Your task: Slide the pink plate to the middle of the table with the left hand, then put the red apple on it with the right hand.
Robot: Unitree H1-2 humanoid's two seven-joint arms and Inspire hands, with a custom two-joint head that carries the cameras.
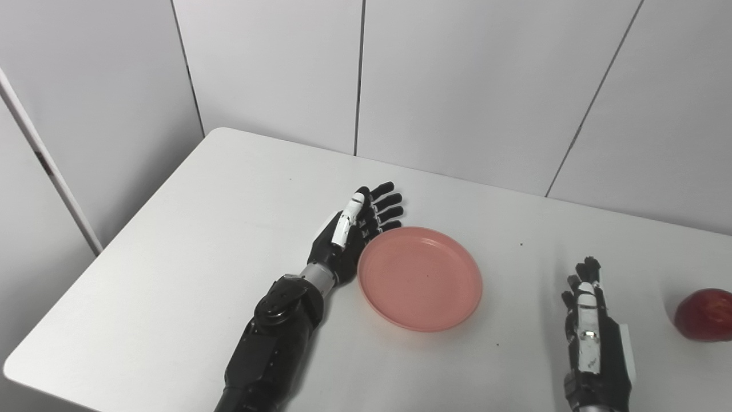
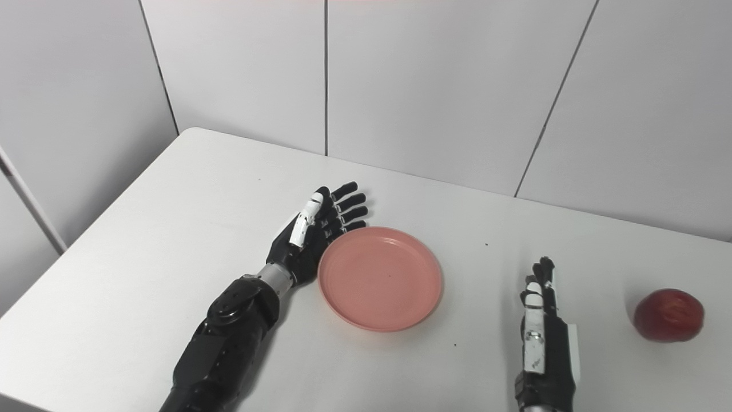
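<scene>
The pink plate [image 1: 420,277] lies flat and empty near the middle of the white table [image 1: 189,229]. My left hand [image 1: 354,229] rests edge-on against the plate's left rim, fingers straight and apart, holding nothing. A red apple [image 2: 669,315] sits on the table at the far right, well apart from the plate. My right hand [image 2: 540,320] lies low near the front edge between plate and apple, fingers extended, touching neither.
White wall panels [image 1: 457,86] stand close behind the table's back edge. The table's left edge runs diagonally from the back corner [image 1: 220,131] to the front left. A slanted white bar [image 1: 51,166] stands beyond the left side.
</scene>
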